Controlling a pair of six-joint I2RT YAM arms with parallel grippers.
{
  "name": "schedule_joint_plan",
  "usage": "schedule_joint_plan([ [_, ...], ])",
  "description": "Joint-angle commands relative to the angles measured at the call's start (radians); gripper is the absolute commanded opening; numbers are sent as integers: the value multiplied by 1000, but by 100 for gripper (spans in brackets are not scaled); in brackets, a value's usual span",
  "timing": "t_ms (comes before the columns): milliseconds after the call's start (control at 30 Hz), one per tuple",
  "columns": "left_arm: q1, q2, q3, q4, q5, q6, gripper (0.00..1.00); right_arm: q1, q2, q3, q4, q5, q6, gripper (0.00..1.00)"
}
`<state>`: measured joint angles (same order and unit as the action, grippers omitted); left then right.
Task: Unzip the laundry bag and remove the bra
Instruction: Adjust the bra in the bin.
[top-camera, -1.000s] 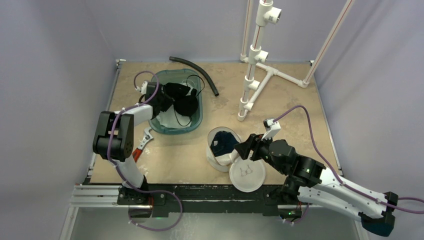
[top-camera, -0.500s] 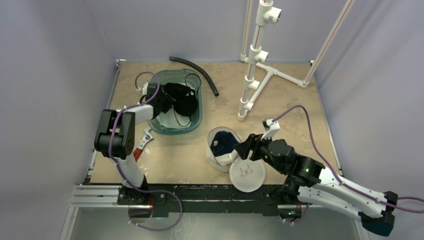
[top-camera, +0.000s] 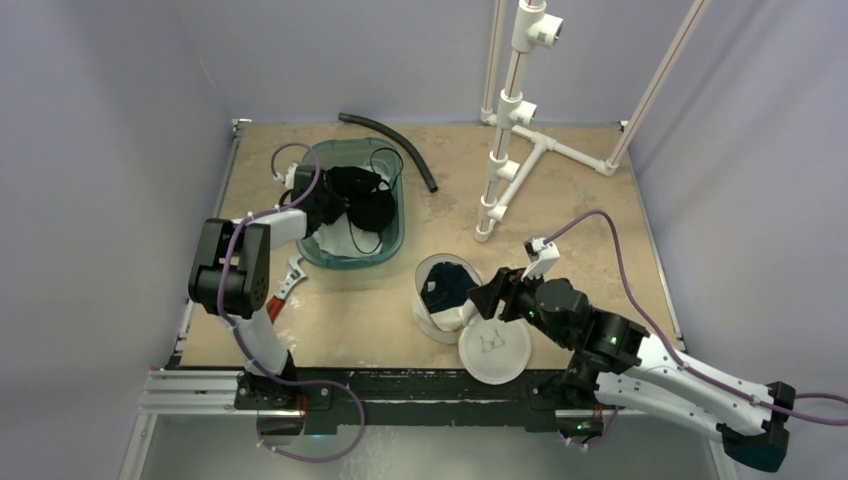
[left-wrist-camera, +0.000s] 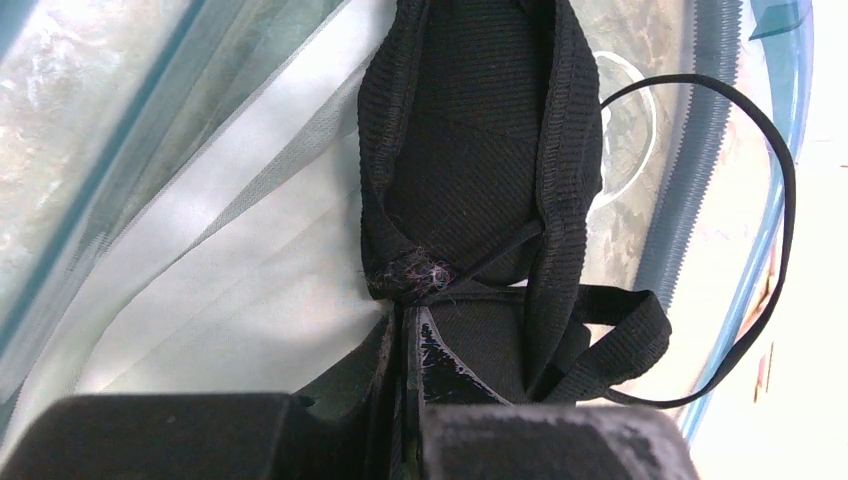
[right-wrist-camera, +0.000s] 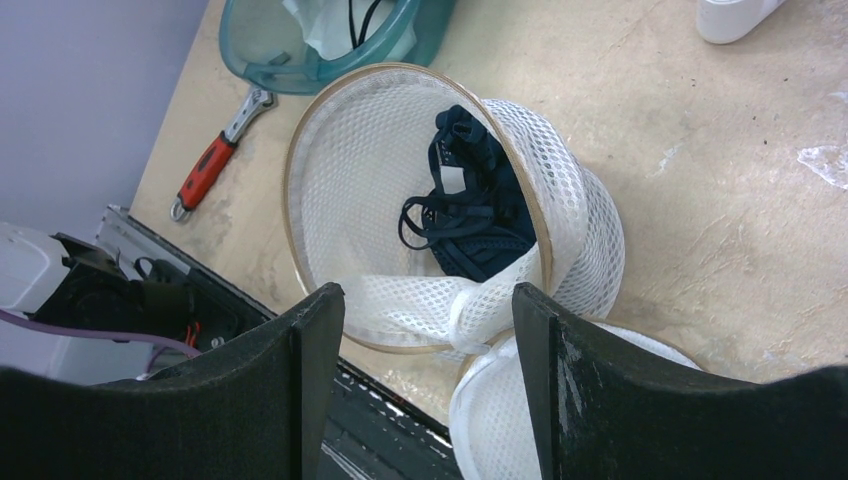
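The laundry bag (top-camera: 433, 312) lies tipped on its side near the front, unzipped, its mouth open (right-wrist-camera: 400, 160). Its round lid (top-camera: 494, 350) lies flat beside it, joined by a mesh strip. A navy bra (right-wrist-camera: 475, 215) sits inside the bag. My right gripper (right-wrist-camera: 430, 295) is open above that strip, holding nothing. A black bra (left-wrist-camera: 480, 150) lies in the teal tub (top-camera: 350, 265). My left gripper (left-wrist-camera: 410, 320) reaches into the tub, shut on a bunched part of the black bra.
White cloth (left-wrist-camera: 230, 280) lies under the black bra in the tub. A red-handled wrench (top-camera: 285, 285) lies left of the bag. A black hose (top-camera: 395, 143) and a white pipe rack (top-camera: 510, 150) stand at the back.
My left gripper's jaws were parted a moment ago and are now shut at the black bra. The right arm and the bag have not moved.
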<state>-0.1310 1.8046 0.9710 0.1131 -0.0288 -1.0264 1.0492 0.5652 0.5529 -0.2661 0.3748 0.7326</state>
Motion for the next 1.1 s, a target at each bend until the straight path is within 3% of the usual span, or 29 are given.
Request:
schedule_joint_plan([
  [0,7,-53,40,34,-2,57,0,7,9,1,19,14,1,66],
  [200,8,-148,105,-17,24,130,0,8,2,-1,19,13,0,66],
  [400,11,-202,228,-178,80,256,0,7,-2,1,20,13,-2,66],
  [567,52,-169,311,-331,238,377,0,7,-15,-4,25,11,-1,66],
  [800,98,-137,315,-422,488,441,0,7,-19,-4,30,9,-4,66],
  [1067,102,-141,272,-425,496,459,0,8,-36,-7,35,9,-5,66],
])
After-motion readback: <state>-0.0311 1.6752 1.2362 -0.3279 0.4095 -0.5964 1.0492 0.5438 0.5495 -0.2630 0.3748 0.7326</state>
